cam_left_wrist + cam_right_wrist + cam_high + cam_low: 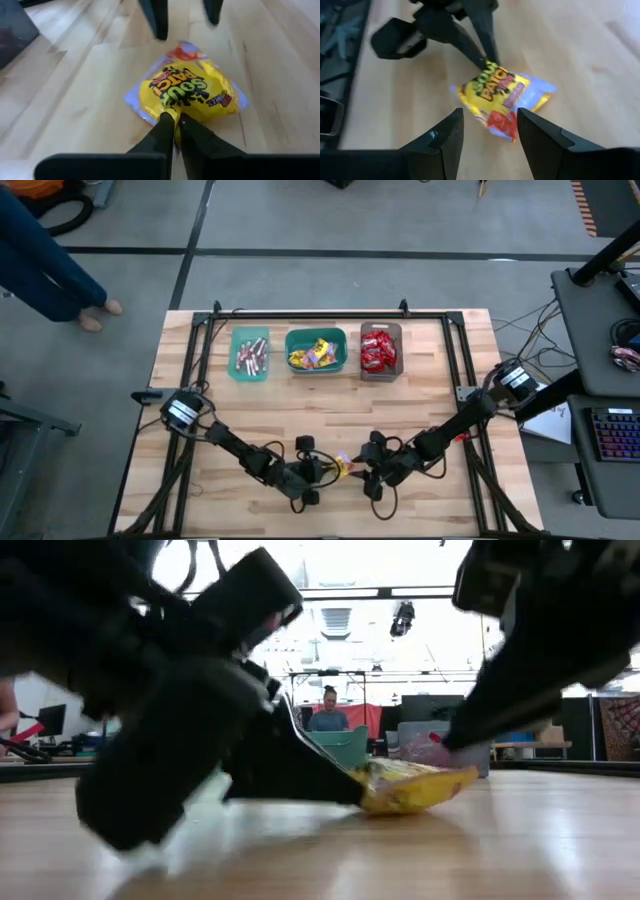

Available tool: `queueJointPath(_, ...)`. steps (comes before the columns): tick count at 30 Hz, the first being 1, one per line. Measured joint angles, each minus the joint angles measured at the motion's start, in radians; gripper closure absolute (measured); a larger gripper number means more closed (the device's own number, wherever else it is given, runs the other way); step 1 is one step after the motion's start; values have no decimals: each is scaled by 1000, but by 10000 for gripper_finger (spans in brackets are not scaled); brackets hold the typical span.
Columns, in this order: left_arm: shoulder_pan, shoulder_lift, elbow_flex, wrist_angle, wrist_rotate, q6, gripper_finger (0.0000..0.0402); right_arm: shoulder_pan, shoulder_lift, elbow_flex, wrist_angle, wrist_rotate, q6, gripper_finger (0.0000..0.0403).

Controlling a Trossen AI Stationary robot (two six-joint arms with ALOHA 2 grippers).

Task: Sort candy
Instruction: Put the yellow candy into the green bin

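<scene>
Yellow candy packet [187, 92] is held just above the wooden counter [300, 405] near its front edge, between both arms. The left end effector [175, 122] is pinched tight on the packet's edge. The right end effector [487, 132] hovers just beside it, fingers spread, holding nothing.

3 bins [316, 352] far side of table [250, 410]; person [328, 712] behind, prob seated.
</scene>
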Motion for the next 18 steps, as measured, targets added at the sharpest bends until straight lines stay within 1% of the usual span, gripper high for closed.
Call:
queueJointPath(3,0,-75,-1,-118,-5,0,398,0,-57,0,-26,7,-8,229)
queueJointPath(6,-1,-175,-20,-257,-33,0,400,0,-124,0,-57,8,-10,229)
queueJointPath(11,7,-387,-98,-478,-80,-1,401,10,-217,0,-97,10,-27,229)
queueJointPath(13,36,-481,-141,-550,-132,-2,401,11,-246,0,-117,24,-40,229)
queueJointPath(15,90,-572,-192,-583,-175,-1,401,10,-257,0,-117,74,-46,229)
queueJointPath(18,216,-682,-268,-566,-185,-2,401,9,-262,0,-130,141,-51,229)
